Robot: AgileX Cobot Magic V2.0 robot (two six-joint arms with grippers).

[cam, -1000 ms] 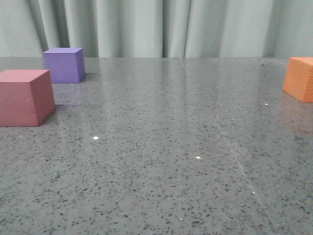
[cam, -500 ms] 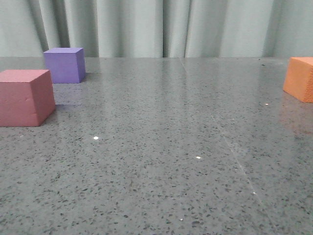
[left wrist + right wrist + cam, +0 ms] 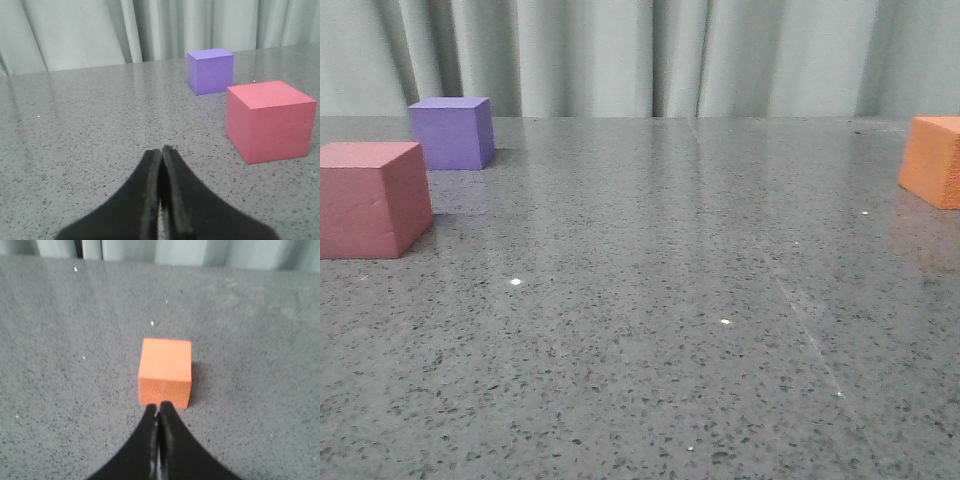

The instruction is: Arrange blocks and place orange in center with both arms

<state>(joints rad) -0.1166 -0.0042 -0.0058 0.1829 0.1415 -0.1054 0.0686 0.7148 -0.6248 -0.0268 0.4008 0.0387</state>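
The pinkish-red cube sits at the table's left, with the purple cube just behind it. The orange cube sits at the far right edge of the front view. No gripper shows in the front view. My left gripper is shut and empty, low over the table; in its view the pinkish-red cube and purple cube lie ahead and off to one side. My right gripper is shut and empty, its tips well above and back from the orange cube.
The grey speckled table runs back to a pale green curtain. Bare tabletop lies between the left pair of cubes and the orange cube.
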